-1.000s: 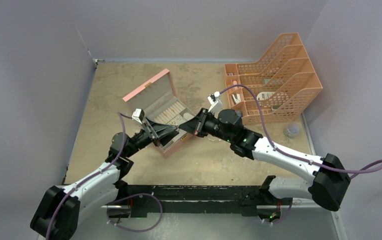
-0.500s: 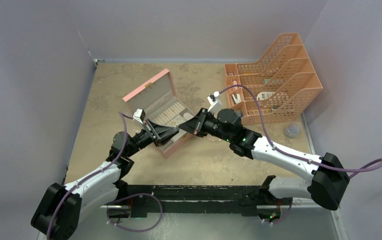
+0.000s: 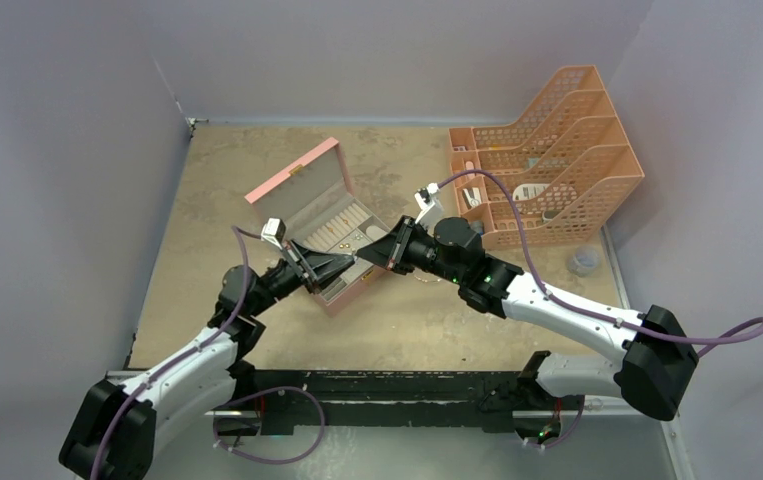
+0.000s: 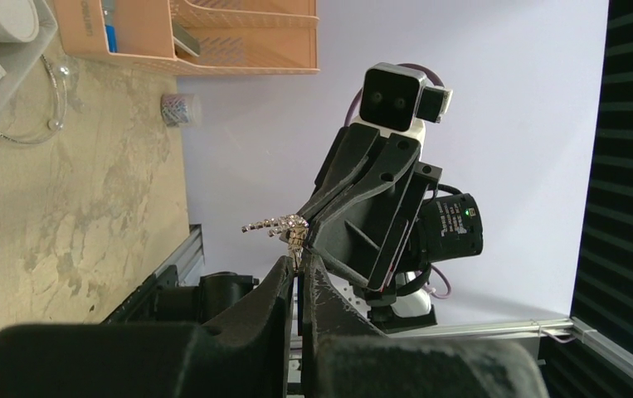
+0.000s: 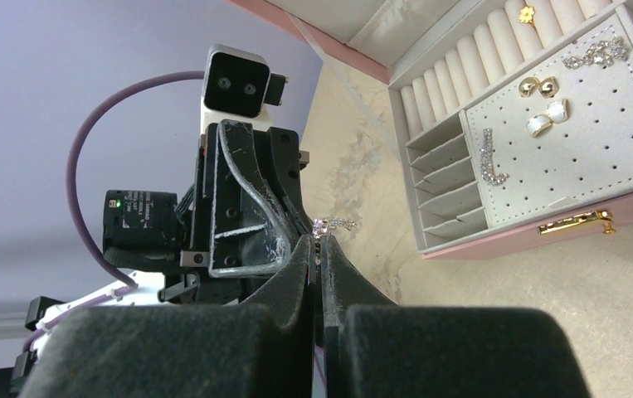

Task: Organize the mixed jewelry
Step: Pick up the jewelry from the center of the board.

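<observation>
A small silvery chain-like piece (image 4: 282, 225) hangs in the air over the front of the open pink box (image 3: 355, 292). Both grippers meet on it tip to tip. My left gripper (image 4: 299, 260) is shut on its lower end. From the opposite side my right gripper (image 5: 317, 241) is shut on the same silvery piece (image 5: 335, 223). In the top view the left gripper (image 3: 350, 263) and right gripper (image 3: 366, 257) touch noses. Gold rings (image 5: 541, 85), white studs (image 5: 546, 120) and a silvery strip (image 5: 490, 167) lie on the box's grey pad. A thin wire hoop (image 4: 37, 112) lies on the table.
An orange mesh file rack (image 3: 557, 150) with stationery stands at the back right. A small clear tub (image 3: 584, 262) sits near the right wall. The box's lid (image 3: 297, 185) stands open toward the back left. Purple cables loop off both arms.
My left gripper's jaws have shut on the silvery piece. The left arm barely moved; the right arm stayed put, still shut.
</observation>
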Motion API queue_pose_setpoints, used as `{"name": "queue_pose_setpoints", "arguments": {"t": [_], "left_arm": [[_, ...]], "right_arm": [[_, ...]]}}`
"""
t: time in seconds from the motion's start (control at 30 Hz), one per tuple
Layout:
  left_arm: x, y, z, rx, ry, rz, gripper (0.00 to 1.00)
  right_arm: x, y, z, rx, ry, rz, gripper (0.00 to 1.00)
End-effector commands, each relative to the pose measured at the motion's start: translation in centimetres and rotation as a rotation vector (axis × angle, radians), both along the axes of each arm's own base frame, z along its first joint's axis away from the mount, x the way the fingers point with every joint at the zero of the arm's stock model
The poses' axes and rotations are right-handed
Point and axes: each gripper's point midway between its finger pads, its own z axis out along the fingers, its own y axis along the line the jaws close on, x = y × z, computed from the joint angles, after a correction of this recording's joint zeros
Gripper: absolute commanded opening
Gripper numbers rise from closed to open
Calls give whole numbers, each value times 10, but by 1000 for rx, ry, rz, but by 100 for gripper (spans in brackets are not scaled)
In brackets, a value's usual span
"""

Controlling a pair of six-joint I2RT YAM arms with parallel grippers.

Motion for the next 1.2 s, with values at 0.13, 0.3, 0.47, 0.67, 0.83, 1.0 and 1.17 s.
{"name": "queue_pose_setpoints", "arguments": {"t": [0.13,0.3,0.47,0.67,0.83,1.0,1.17], "left_arm": [[4,8,9,22,-50,66,0],[6,9,9,49,-51,81,0],[9,9,6,116,-45,89,0],[13,12,7,242,-52,101,0],[16,12,19,416,-92,47,0],[17,11,35,572,-146,-50,0],[20,18,57,688,-203,-59,0]], "right_arm": [[7,2,21,37,-27,-16,0],[6,1,16,22,-22,-13,0],[7,-2,12,-4,-45,-20,24],[15,-10,14,-63,-122,-48,43],[24,-23,34,-135,-380,-63,45],[20,-41,72,-156,-869,-59,43],[-7,-52,84,-101,-1296,-50,51]]}}
